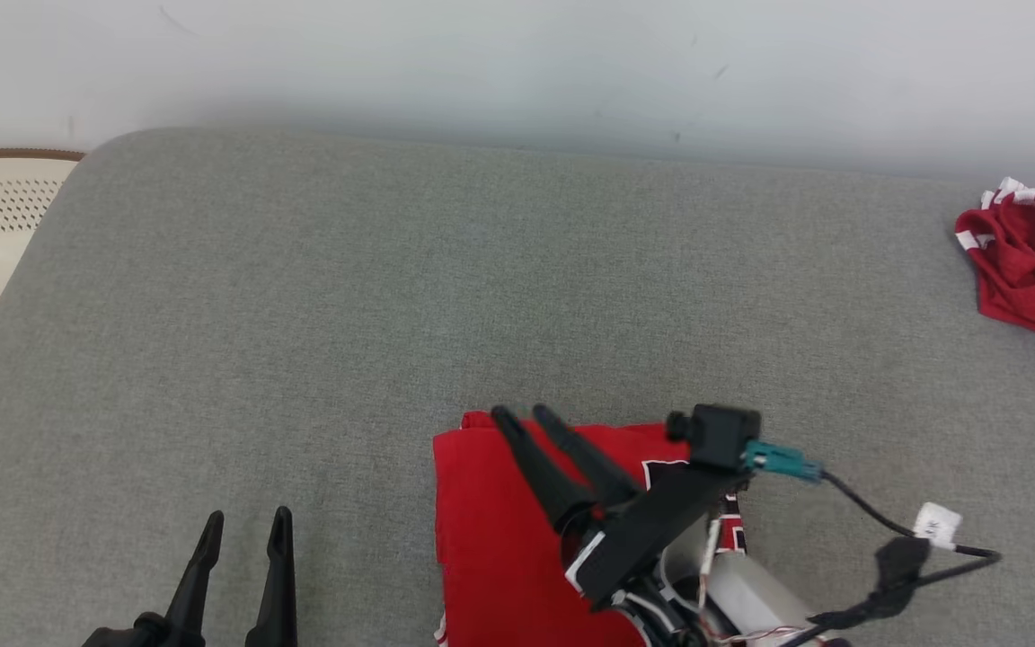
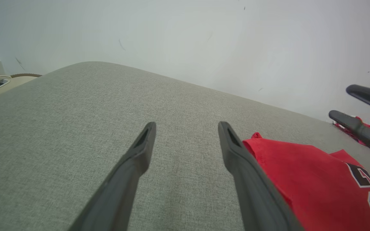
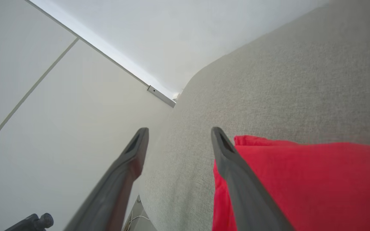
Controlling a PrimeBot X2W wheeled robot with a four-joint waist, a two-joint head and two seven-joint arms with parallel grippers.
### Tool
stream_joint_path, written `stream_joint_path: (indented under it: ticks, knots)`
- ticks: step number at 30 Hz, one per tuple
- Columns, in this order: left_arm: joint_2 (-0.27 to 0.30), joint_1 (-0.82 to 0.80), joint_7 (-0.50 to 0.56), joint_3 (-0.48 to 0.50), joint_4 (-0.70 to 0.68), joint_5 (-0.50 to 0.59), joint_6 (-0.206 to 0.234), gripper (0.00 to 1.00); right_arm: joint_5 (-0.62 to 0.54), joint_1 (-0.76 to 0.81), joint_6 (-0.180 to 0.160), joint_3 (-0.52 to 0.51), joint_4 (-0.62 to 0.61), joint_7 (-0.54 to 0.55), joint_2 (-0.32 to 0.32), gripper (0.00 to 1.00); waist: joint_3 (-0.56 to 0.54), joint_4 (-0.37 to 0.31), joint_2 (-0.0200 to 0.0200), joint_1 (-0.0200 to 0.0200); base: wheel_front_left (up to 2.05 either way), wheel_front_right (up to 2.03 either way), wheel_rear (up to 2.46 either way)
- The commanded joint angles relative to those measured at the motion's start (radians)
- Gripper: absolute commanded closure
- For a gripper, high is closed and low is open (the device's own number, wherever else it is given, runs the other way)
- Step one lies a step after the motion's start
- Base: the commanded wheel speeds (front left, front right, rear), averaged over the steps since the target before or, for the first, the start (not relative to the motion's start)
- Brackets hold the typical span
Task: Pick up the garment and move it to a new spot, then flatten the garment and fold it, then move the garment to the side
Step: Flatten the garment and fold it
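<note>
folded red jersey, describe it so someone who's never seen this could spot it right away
Start from the wide grey padded surface and go to its near edge, right of centre. The folded red jersey lies flat there beneath the right gripper. Unlike the crumpled red garment at the far right edge, it is a neat rectangle with black-and-white lettering.

Head camera looks steeply down on a grey padded surface [image 1: 302, 314]. Each wrist camera skims low along its own fingers [image 2: 135, 166], close to the fabric (pale wall [image 2: 204, 38] beyond). All three share the red garment [image 1: 499, 539].
</note>
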Motion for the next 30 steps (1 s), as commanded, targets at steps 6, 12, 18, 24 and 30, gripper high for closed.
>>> stream_joint_path:
  ticks: [6, 12, 18, 24, 30]
  knots:
    - [0.000, 0.014, -0.003, 0.012, -0.010, 0.000, 0.006, 0.00, -0.041, -0.012, 0.000, -0.050, -0.070, -0.089, -0.084, 0.00, -0.009, -0.015, -0.0001, -0.0001, 0.00, 0.00, 0.00]
    - [0.000, 0.022, -0.003, 0.017, -0.018, 0.003, 0.008, 0.00, -0.109, 0.027, 0.000, -0.136, -0.075, -0.111, -0.173, 0.00, -0.014, -0.023, -0.0001, -0.0001, 0.00, 0.00, 0.00]
    - [0.000, 0.025, -0.003, 0.025, -0.028, 0.001, 0.012, 0.00, -0.171, 0.107, 0.000, -0.216, -0.060, -0.057, -0.255, 0.00, -0.009, -0.030, -0.0001, -0.0001, 0.00, 0.00, 0.00]
    - [0.000, 0.024, -0.003, 0.035, -0.038, 0.001, 0.016, 0.00, -0.192, 0.186, 0.000, -0.253, -0.084, 0.018, -0.278, 0.00, 0.002, -0.046, -0.0001, -0.0001, 0.00, 0.00, 0.00]
    - [0.000, 0.016, -0.003, 0.046, -0.052, 0.012, 0.017, 0.00, -0.174, 0.228, 0.000, -0.253, -0.097, 0.089, -0.261, 0.00, 0.007, -0.055, -0.0001, -0.0001, 0.00, 0.00, 0.00]
